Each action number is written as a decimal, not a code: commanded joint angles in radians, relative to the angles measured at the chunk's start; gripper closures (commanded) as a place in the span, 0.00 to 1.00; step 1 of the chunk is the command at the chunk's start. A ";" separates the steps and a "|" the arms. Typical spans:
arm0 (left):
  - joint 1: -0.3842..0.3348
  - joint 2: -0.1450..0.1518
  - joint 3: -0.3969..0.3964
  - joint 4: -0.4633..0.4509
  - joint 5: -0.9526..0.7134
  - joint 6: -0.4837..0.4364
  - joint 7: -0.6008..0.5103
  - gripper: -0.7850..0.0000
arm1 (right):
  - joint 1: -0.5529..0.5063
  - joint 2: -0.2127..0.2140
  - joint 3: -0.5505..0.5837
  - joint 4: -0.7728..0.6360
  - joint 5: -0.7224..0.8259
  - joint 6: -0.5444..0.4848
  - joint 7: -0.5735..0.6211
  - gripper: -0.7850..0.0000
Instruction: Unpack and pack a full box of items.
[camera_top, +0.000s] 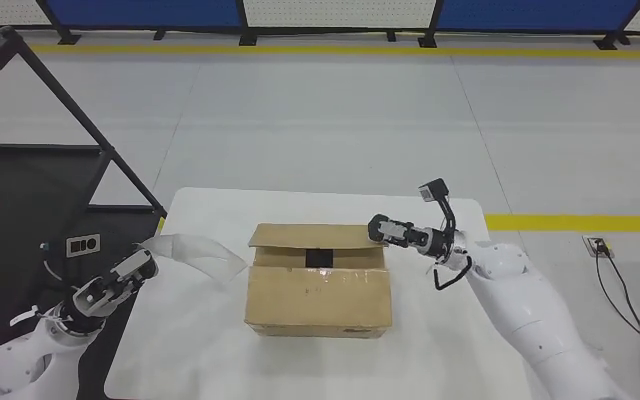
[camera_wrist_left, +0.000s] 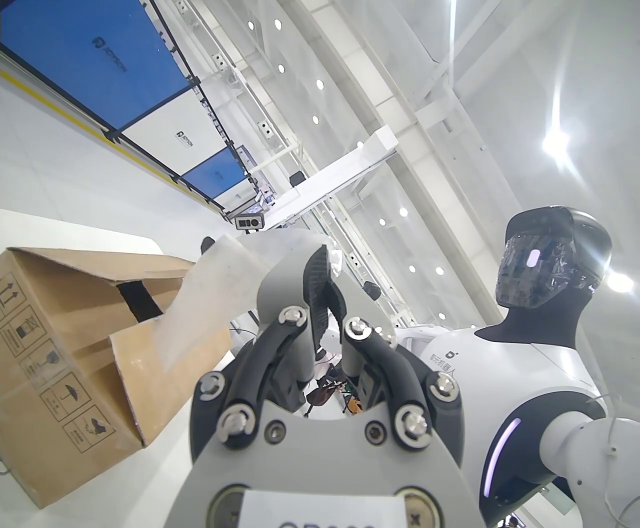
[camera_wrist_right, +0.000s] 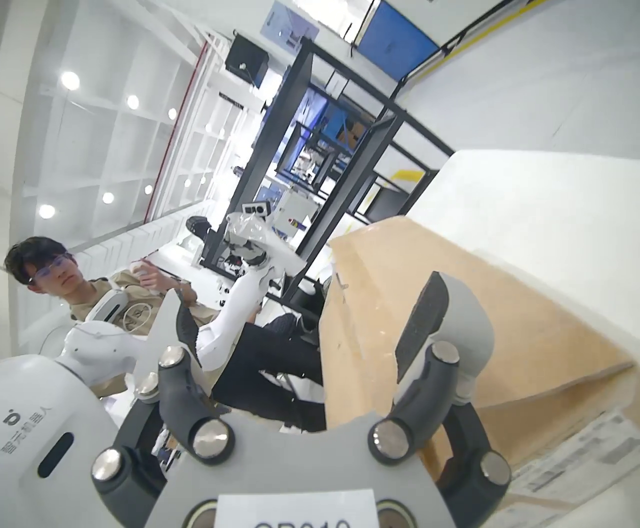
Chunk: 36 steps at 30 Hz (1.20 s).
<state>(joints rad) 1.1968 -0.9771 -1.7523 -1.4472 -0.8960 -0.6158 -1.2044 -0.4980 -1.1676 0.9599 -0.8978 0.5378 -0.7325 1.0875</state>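
Lying long-axis left-to-right: cardboard box (camera_top: 318, 295)

Likely a robot lab: blue partitions (camera_top: 140, 12); yellow floor line (camera_top: 300, 48).

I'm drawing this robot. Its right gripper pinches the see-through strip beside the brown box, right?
No, it is the left gripper that pinches the see-through strip beside the brown box; the left wrist view shows it. The right gripper is open.
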 joint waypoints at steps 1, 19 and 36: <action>-0.001 0.000 -0.003 0.001 -0.001 0.001 -0.001 1.00 | -0.028 0.022 0.021 -0.067 -0.007 0.061 0.061 0.00; 0.003 -0.003 -0.019 0.000 -0.002 0.004 -0.004 1.00 | -0.144 0.054 0.057 -0.257 -0.060 0.295 0.050 0.00; 0.031 -0.007 -0.031 -0.017 0.001 -0.002 0.002 1.00 | -0.108 0.025 0.045 -0.216 0.018 0.264 0.006 0.00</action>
<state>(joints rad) 1.2260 -0.9835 -1.7819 -1.4637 -0.8946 -0.6175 -1.2027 -0.6114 -1.1408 1.0102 -1.1198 0.5963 -0.4826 1.1242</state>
